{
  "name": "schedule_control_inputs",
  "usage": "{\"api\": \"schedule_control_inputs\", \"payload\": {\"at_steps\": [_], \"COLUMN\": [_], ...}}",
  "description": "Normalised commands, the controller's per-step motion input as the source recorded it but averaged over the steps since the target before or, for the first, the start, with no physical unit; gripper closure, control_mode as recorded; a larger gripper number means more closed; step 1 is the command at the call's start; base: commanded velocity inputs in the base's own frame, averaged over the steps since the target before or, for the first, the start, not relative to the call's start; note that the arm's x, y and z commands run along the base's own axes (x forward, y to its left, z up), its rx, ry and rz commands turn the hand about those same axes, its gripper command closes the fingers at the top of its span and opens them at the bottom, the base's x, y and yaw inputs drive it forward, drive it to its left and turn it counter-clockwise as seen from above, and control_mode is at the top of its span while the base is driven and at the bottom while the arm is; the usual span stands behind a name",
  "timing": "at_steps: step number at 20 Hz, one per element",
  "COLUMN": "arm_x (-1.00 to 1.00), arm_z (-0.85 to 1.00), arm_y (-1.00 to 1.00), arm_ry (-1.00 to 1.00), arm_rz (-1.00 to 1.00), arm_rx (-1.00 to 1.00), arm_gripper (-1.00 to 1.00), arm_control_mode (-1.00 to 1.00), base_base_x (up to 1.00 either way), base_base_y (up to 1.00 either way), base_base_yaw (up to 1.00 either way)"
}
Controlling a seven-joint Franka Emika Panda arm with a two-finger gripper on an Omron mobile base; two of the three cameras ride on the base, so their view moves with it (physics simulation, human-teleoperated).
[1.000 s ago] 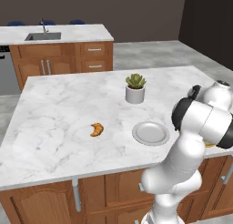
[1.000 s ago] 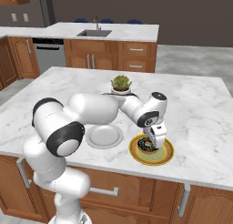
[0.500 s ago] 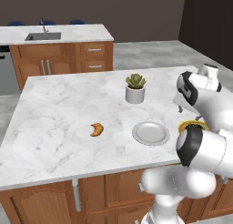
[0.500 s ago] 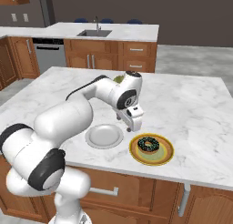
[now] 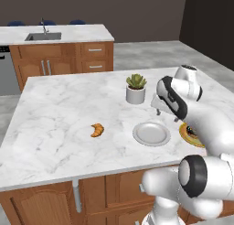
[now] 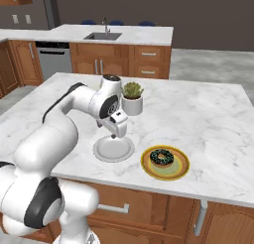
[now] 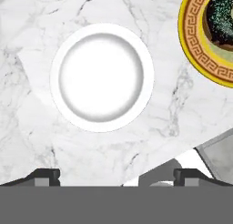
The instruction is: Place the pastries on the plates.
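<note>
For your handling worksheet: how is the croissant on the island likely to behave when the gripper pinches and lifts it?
The croissant looks small, so it is probably light. Its curved, tapered crescent shape may let it twist or slip if pinched near a tip rather than across its thick middle. Lying flat on the marble counter, it seems unlikely to roll, though a push would probably slide it.

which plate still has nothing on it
The plain light grey plate, bare and right below the open claw. The yellow-gold plate beside it already carries the donut.
</note>
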Motion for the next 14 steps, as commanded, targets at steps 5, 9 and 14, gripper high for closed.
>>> {"api": "schedule_control_inputs", "payload": {"at_steps": [5,9,14], "arm_x": [0.0,0.0,0.12], "arm_z": [0.08,0.01,0.0], "arm_y": [1.0,1.0,1.0], "arm_ry": [-0.16,-0.26,-0.27], "arm_rz": [0.23,0.2,0.15], "arm_rx": [0.01,0.0,0.0], "arm_gripper": [-1.0,-1.0,-1.0], "arm_control_mode": [-1.0,-1.0,-1.0], "base_base_x": [0.0,0.0,0.0], "base_base_y": [0.0,0.0,0.0], "base_base_yaw": [0.0,0.0,0.0]}}
